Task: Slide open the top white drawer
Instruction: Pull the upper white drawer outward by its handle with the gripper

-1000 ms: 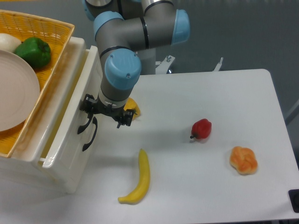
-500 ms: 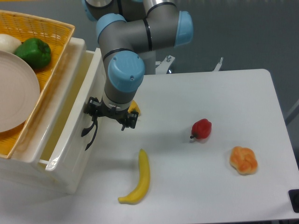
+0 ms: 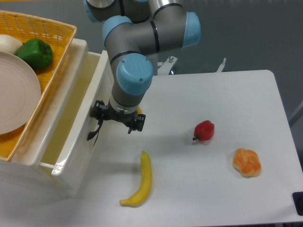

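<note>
The top white drawer point(image 3: 75, 135) stands pulled out to the right from the cream cabinet point(image 3: 52, 182), and its pale inside shows from above. On the drawer's front is a curved black handle point(image 3: 93, 132). My gripper point(image 3: 118, 122) points straight down beside that front. Its left finger point(image 3: 98, 113) is at the handle and its right finger point(image 3: 137, 123) hangs over the table. The fingers look spread apart, with nothing between them. The fingertips show below the blue wrist joint.
A yellow wicker basket point(image 3: 54, 35) on the cabinet holds a green pepper point(image 3: 37, 52), a cream plate point(image 3: 14, 90) and a white ball point(image 3: 8, 42). On the white table point(image 3: 227, 94) lie a banana point(image 3: 143, 182), a red pepper point(image 3: 204, 130) and an orange bun-like thing point(image 3: 246, 161).
My gripper has moved right and slightly towards the table's front. The drawer front has come along with it, so more of the drawer's inside shows.
</note>
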